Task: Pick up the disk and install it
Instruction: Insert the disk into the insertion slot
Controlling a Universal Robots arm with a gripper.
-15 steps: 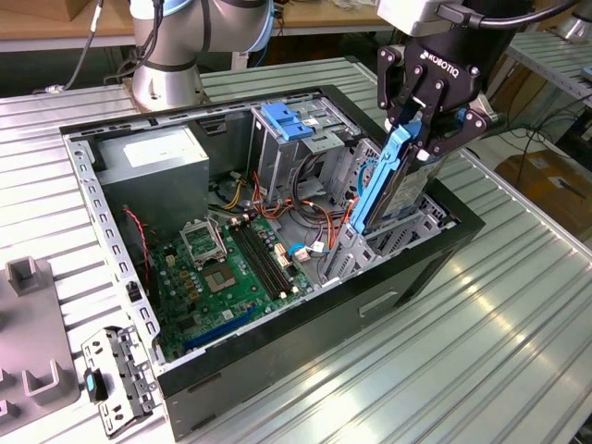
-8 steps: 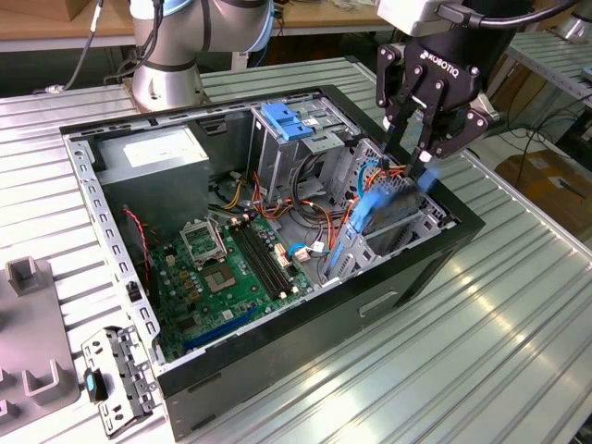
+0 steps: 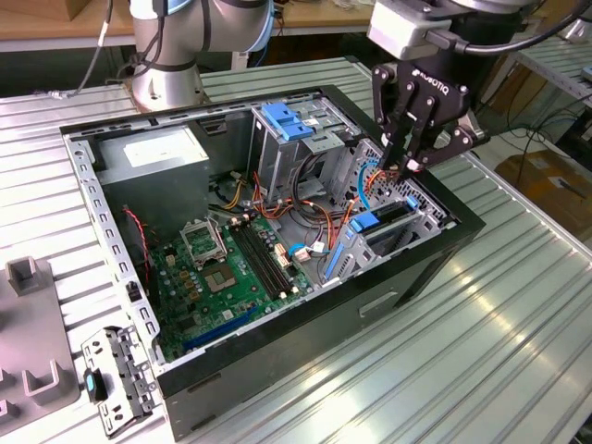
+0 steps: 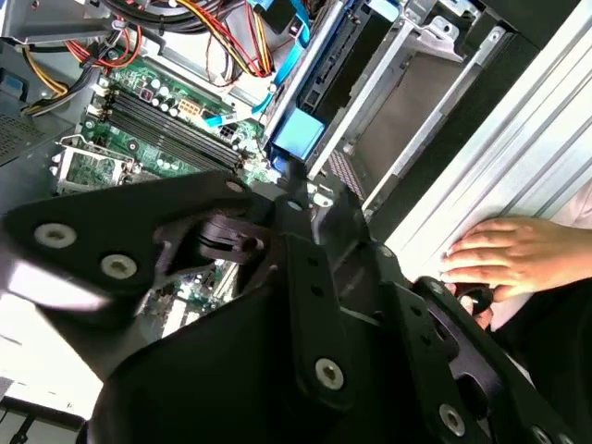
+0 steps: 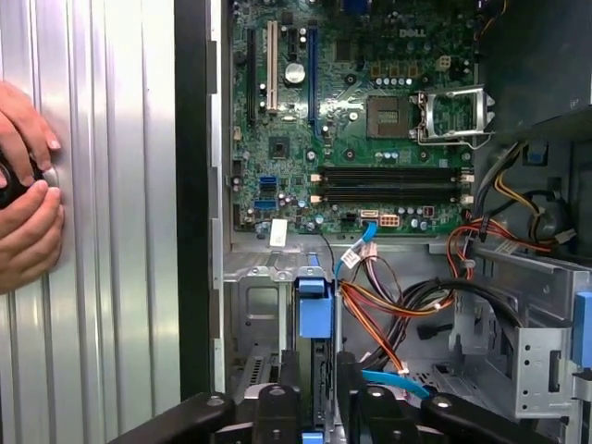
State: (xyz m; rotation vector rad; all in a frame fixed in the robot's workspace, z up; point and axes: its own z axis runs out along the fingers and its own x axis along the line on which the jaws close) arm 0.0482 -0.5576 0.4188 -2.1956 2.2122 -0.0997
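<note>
The gripper (image 3: pixel 407 166) is being held over the drive cage (image 3: pixel 427 215) at the computer case's (image 3: pixel 277 342) edge, its grasp being impossible to tell; the disk (image 3: pixel 375 222) is being kept upright inside that cage, cables (image 3: pixel 324 208) crowding alongside.

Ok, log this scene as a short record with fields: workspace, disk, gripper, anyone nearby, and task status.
workspace: open computer case lying on a ribbed metal table, motherboard exposed
disk: disk standing on edge in the drive bay, at the case corner on the exterior view's right
gripper: gripper low over the bay, right at the disk
person: a hand resting on the table beside the case
task status: disk is in the bay; whether it is fully seated cannot be told
</note>
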